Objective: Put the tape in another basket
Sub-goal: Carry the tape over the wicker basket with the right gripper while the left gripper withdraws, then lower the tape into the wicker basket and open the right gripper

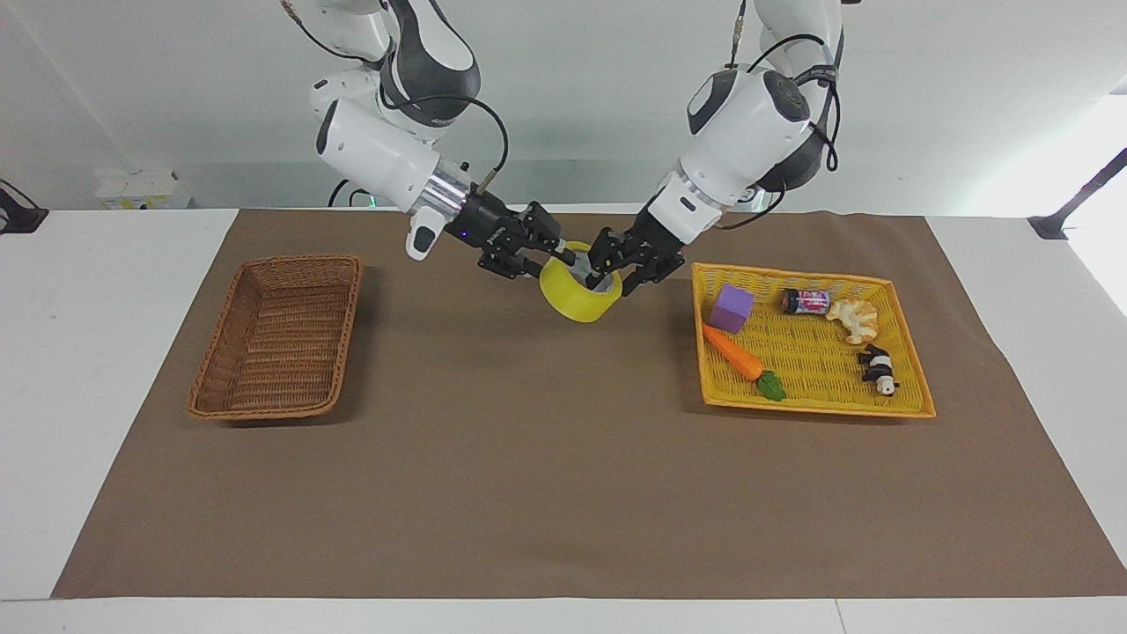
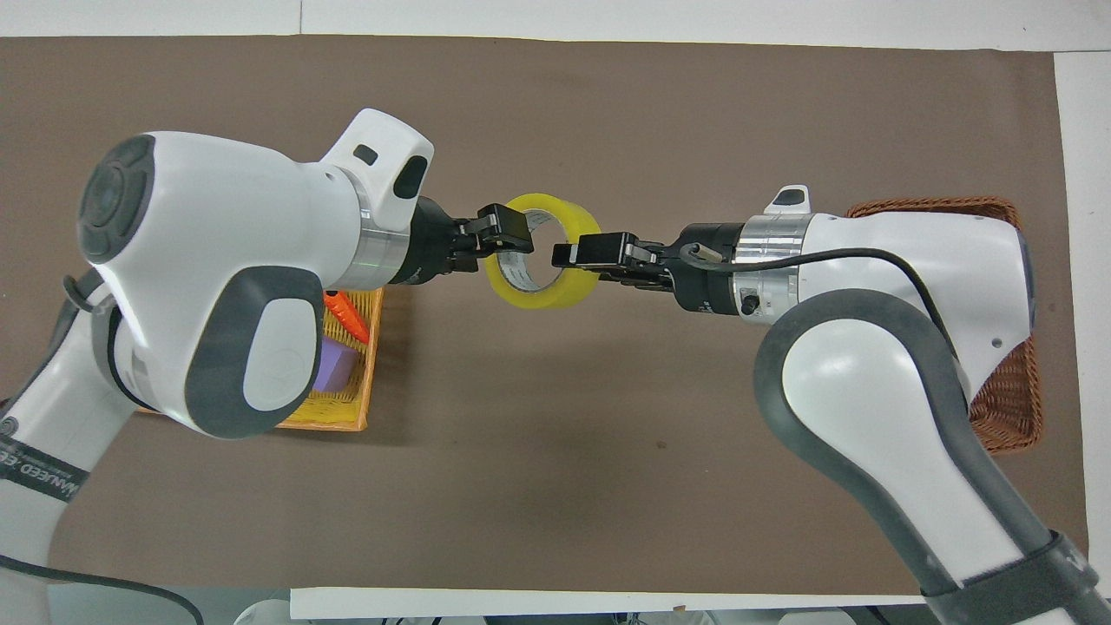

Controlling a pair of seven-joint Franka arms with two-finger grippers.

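Observation:
The yellow tape roll (image 1: 581, 298) hangs in the air over the brown mat between the two baskets; it also shows in the overhead view (image 2: 540, 297). My right gripper (image 1: 556, 261) is shut on the roll's wall at the side toward the brown wicker basket (image 1: 277, 335), and it shows in the overhead view (image 2: 577, 256) too. My left gripper (image 1: 609, 264) is at the roll's other wall with its fingers spread open, as also seen from overhead (image 2: 503, 236). The wicker basket holds nothing; the right arm covers most of it in the overhead view (image 2: 1011, 408).
A flat yellow woven tray (image 1: 814, 407) lies toward the left arm's end of the table. It holds a purple cube (image 1: 732, 308), a toy carrot (image 1: 735, 354), a small can (image 1: 806, 301), a pastry-like toy (image 1: 854, 319) and a black-and-white figure (image 1: 879, 370).

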